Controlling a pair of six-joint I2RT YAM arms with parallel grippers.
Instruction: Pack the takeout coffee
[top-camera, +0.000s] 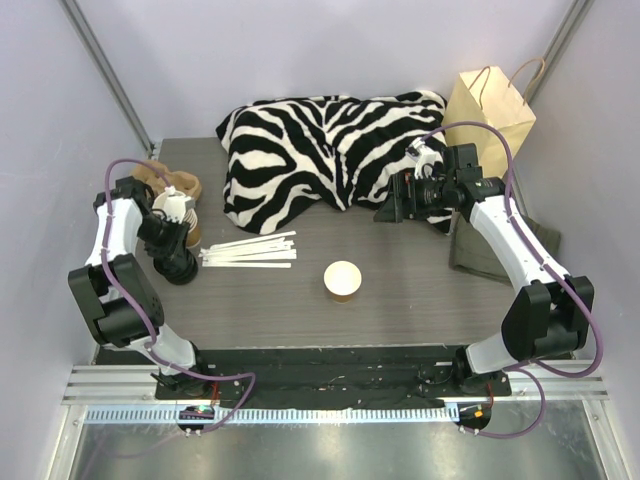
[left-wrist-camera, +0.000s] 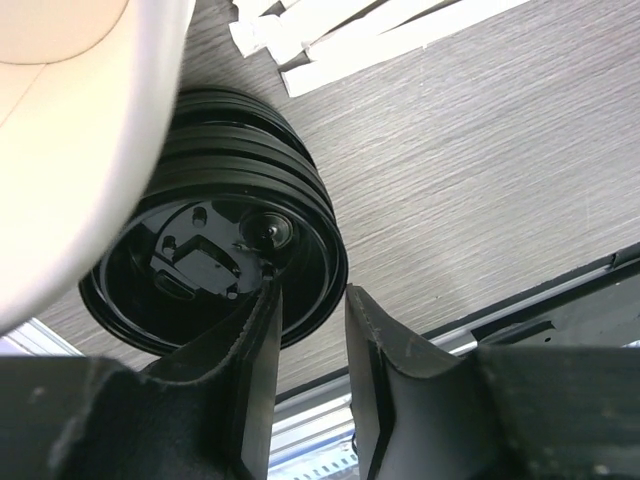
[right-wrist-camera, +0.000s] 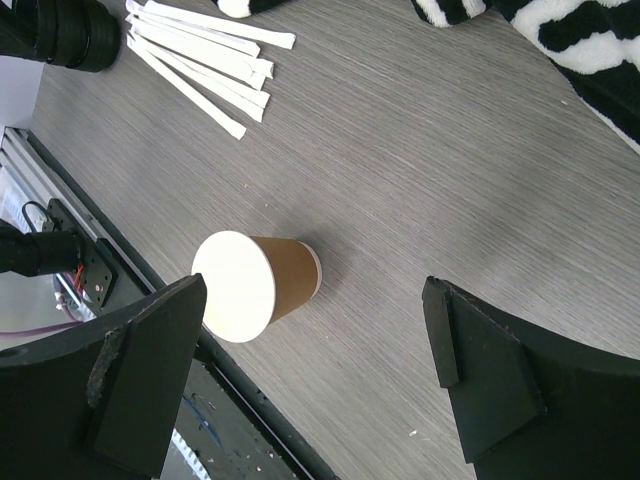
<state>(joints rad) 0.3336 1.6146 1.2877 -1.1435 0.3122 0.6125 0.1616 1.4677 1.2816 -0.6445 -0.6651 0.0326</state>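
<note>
While the right gripper (top-camera: 392, 207) hangs wide open with the brown paper bag (top-camera: 490, 108) behind it, the lidless kraft cup (top-camera: 343, 281) stands ahead of its fingers, well apart from the left gripper (left-wrist-camera: 312, 295). That gripper's jaws are narrow and straddle the rim of the stack of black lids (left-wrist-camera: 215, 270); whether they pinch it cannot be told. Risk: nested lids may lift together, or a shallow hold may slip.

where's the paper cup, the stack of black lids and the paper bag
paper cup (top-camera: 343, 279): top external view, its open mouth
stack of black lids (left-wrist-camera: 205, 262): left wrist view, face of top lid
paper bag (top-camera: 488, 112): top external view, its front face
</note>
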